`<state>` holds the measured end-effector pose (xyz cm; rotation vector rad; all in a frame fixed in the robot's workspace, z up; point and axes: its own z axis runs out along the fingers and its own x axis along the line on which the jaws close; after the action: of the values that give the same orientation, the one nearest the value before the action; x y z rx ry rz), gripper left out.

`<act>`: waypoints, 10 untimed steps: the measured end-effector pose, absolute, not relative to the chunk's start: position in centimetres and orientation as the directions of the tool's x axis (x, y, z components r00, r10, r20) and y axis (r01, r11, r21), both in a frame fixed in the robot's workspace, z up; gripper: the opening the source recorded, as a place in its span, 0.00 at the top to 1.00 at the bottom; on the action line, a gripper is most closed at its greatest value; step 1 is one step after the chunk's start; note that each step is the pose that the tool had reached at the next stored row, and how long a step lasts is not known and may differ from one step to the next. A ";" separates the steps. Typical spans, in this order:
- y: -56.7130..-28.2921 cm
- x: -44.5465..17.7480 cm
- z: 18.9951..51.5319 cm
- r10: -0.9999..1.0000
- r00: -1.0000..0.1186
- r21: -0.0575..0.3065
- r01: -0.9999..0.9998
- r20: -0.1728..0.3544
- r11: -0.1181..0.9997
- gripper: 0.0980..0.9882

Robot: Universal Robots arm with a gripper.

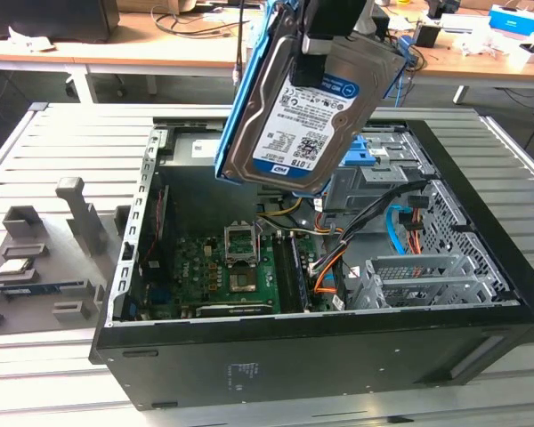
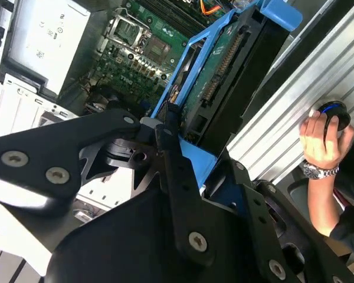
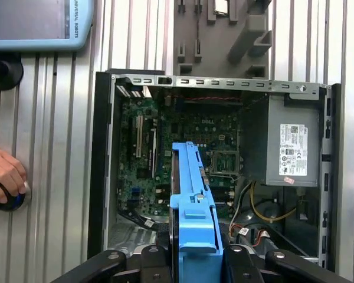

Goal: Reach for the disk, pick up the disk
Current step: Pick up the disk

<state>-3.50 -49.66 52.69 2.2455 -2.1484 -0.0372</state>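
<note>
**Disk lifted clear of the open computer case**

We judge both steps of the task done: the reach is over and the disk (image 1: 307, 102) hangs in the air, held well above the open computer case (image 1: 338, 338), touching nothing but our gripper (image 1: 325, 40). In the exterior view we see its label face turned outward and its blue side rail (image 1: 246, 80) running along one edge, the whole drive tilted rather than level.

In both wrist views we see the gripper's black fingers (image 2: 180, 194) closed against the drive, one on each side, with the blue rail (image 3: 194, 200) projecting straight out from between them. The jaws stand clamped on the disk, not spread and not empty.

Directly beneath the gripper lies the motherboard (image 3: 177, 135) inside the case, and off to one side within the same case sits the grey power supply (image 3: 292, 150). The case rests on a ribbed metal table (image 1: 62, 142). Beyond the case edge a person's hand (image 2: 323, 138) rests on a dark round knob, well apart from the gripper.
</note>
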 end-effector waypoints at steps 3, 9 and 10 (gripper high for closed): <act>-50.4 -3.5 52.7 -0.999 0.044 0.041 -0.998 0.006 -0.044 0.70; -51.9 -3.5 52.3 -0.999 0.044 0.041 -0.998 0.006 -0.044 0.70; -52.3 -3.5 52.3 -0.999 0.044 0.041 -0.998 0.006 -0.044 0.70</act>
<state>-3.50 -52.33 52.28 2.2455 -2.1484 -0.0372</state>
